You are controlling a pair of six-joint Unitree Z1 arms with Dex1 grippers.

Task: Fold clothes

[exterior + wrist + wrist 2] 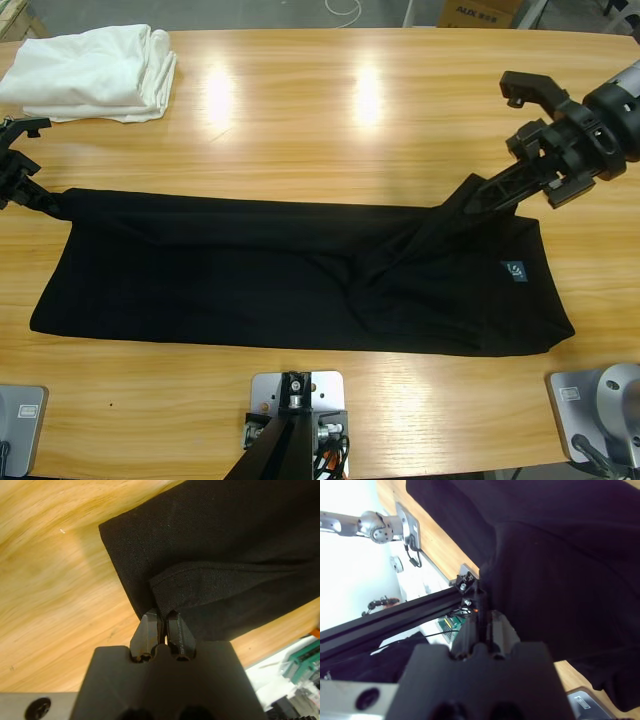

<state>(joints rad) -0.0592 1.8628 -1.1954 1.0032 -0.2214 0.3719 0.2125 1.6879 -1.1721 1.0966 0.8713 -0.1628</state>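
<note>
**Polo shirt stretched between two clenched end effectors**

At the upper left of the high view, a folded white cloth is set aside on the bench, apart from the work. At the left edge, the left end effector is clenched on a corner of the black polo shirt; in the left wrist view the hem is pinched between the closed jaws. The shirt is spread across the lower middle of the frame, apparently kept taut for folding. At the upper right, the right end effector is grasping a raised ridge of fabric. On the small blue-grey label no writing can be read. A box at the top right is marked "AUX".
</note>
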